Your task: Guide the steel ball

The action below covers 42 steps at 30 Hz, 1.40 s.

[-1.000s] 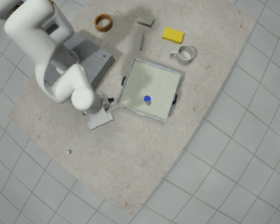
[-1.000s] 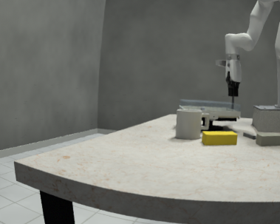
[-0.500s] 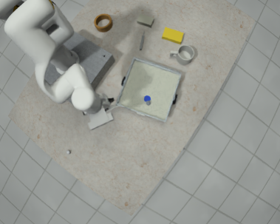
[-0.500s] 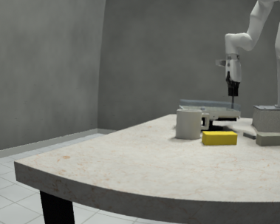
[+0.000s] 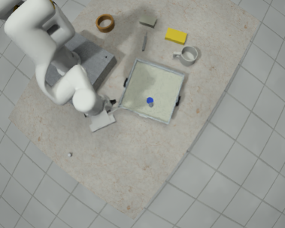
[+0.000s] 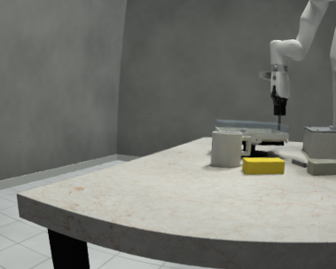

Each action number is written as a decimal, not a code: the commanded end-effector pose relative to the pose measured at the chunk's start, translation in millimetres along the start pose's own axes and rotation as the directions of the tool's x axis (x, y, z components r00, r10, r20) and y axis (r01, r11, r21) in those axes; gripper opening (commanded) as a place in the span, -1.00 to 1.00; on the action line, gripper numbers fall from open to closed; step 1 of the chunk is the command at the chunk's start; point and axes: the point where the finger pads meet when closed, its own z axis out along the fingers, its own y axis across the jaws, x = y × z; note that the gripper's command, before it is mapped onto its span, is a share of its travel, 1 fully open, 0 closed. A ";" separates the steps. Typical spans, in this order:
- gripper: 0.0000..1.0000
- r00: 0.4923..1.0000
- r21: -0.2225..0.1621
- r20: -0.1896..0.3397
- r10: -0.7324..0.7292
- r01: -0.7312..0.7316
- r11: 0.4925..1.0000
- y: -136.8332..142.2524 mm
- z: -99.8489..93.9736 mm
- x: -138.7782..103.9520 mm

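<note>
Gripping the near-left corner of the clear-lidded plate (image 5: pixel 140 86), the gripper (image 5: pixel 111 104) is clamped on a handle or rim edge there, though the wrist hides the exact contact from above. Taking the plate as the landmark and reading left to right in the top view: far to its lower left lies a tiny white bead (image 5: pixel 69 154); to its left stands the arm's grey pedestal (image 5: pixel 103 59); up and left sits a brown tape ring (image 5: pixel 104 22). Just above the plate lie a thin grey pen-like tool (image 5: pixel 144 41) and a grey block (image 5: pixel 148 20), then a yellow sponge (image 5: pixel 176 35) and a white mug (image 5: pixel 189 55) near its upper right corner, none touching it. Inside the plate, the steel ball (image 5: pixel 151 104) rests touching the lower edge of the blue printed spot (image 5: pixel 150 100), seemingly not centred. From the side the plate looks close to level, so holding the corner likely allows fine tilting to nudge the ball.
</note>
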 end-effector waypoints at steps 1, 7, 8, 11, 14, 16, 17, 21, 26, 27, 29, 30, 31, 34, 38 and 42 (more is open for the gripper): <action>-1.00 1.000 0.001 -0.002 -0.001 0.001 1.000 -0.6 -0.7 0.5; -1.00 1.000 0.001 -0.002 -0.001 0.001 1.000 -0.5 -0.6 -0.1; -1.00 1.000 0.001 -0.002 -0.001 0.001 1.000 -0.5 -0.6 -0.2; -1.00 1.000 0.001 -0.002 -0.001 0.001 1.000 -0.5 -0.6 -0.3; -1.00 1.000 0.001 -0.002 -0.001 0.001 1.000 -0.5 -0.5 -0.6; -1.00 1.000 0.001 -0.002 -0.001 0.001 1.000 -0.5 -0.4 -0.8; -1.00 1.000 0.001 -0.002 -0.001 0.001 1.000 -0.5 -0.4 -0.9; -1.00 1.000 0.001 -0.002 0.000 0.000 1.000 -0.4 -0.4 -1.1; -1.00 1.000 0.001 -0.002 0.002 -0.002 1.000 -0.2 0.3 1.0; -1.00 1.000 0.001 -0.002 0.002 -0.002 1.000 -0.2 0.3 1.0; -1.00 1.000 0.001 -0.002 0.002 -0.002 1.000 -0.2 0.2 1.2; -1.00 1.000 0.001 -0.002 0.002 -0.002 1.000 -0.2 0.2 1.4; -1.00 1.000 0.001 -0.002 0.002 -0.002 1.000 -0.2 0.1 1.6; -1.00 1.000 0.001 -0.002 0.003 -0.003 1.000 -0.3 0.0 2.1; -1.00 1.000 0.001 -0.002 0.003 -0.003 1.000 -0.4 -0.3 2.7; -1.00 1.000 0.001 -0.002 0.002 -0.002 1.000 -0.5 -0.4 2.8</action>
